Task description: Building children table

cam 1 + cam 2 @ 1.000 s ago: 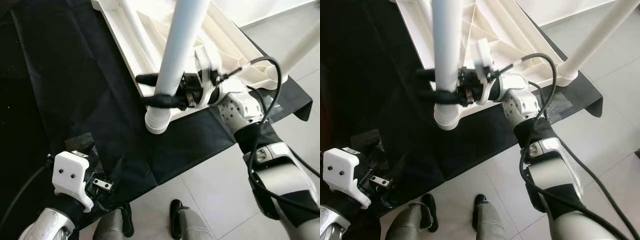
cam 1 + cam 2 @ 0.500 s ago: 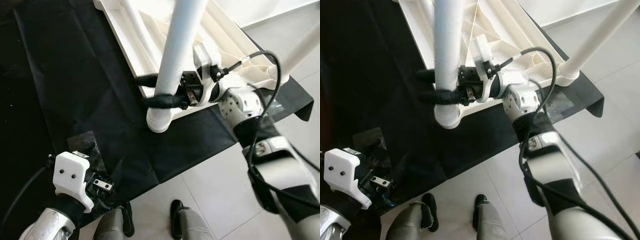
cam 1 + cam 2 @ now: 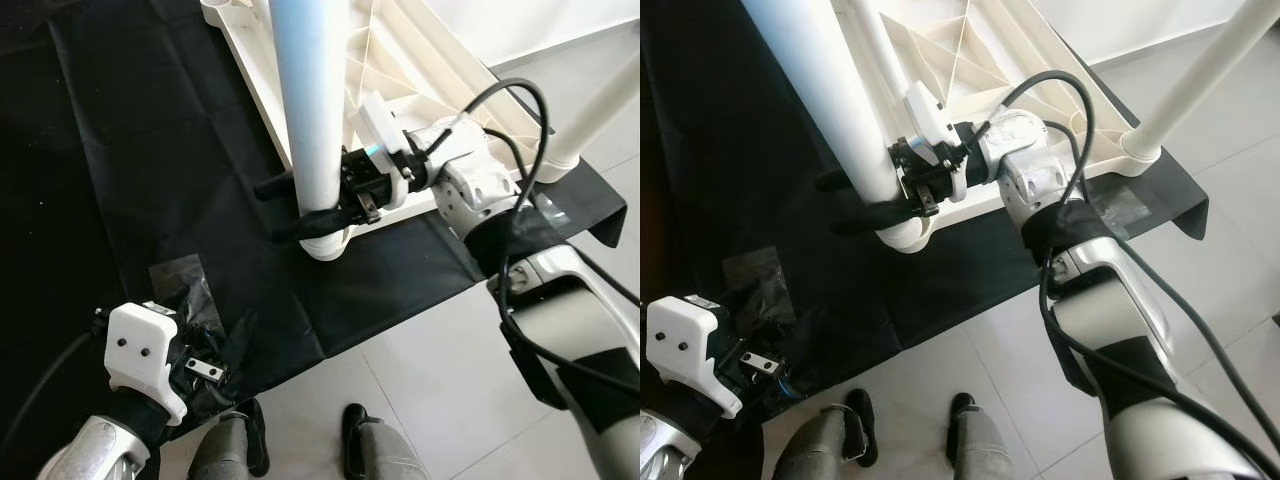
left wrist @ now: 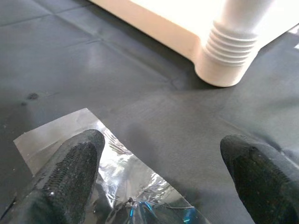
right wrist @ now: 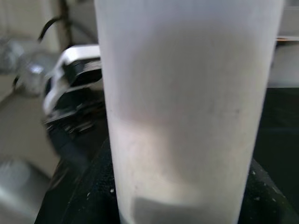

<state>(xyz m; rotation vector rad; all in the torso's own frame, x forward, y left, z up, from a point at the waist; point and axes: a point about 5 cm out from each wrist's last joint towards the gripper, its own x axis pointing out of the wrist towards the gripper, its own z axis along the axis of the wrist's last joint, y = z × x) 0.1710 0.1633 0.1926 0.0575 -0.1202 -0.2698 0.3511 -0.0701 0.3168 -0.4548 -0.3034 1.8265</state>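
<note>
The white plastic table top (image 3: 430,60) lies upside down on a black cloth (image 3: 150,150). A white table leg (image 3: 305,110) stands in its near corner socket (image 3: 325,243), leaning left at the top. My right gripper (image 3: 290,208) is shut around this leg just above the socket; the leg (image 5: 187,116) sits close between its fingers in the right wrist view. A second leg (image 3: 595,100) stands in the corner at the right. My left gripper (image 4: 159,182) hangs open low at the left, above a crumpled clear plastic wrapper (image 4: 126,186), holding nothing.
The black cloth ends at grey floor tiles (image 3: 420,370) in front and to the right. The wrapper (image 3: 185,290) lies on the cloth near my left wrist. My feet (image 3: 350,430) stand at the cloth's front edge. A black cable (image 3: 520,110) loops over my right wrist.
My right wrist has turned with the leg in its grip, and the leg's top has swung to the left. The view has shifted slightly. The left gripper has stayed put.
</note>
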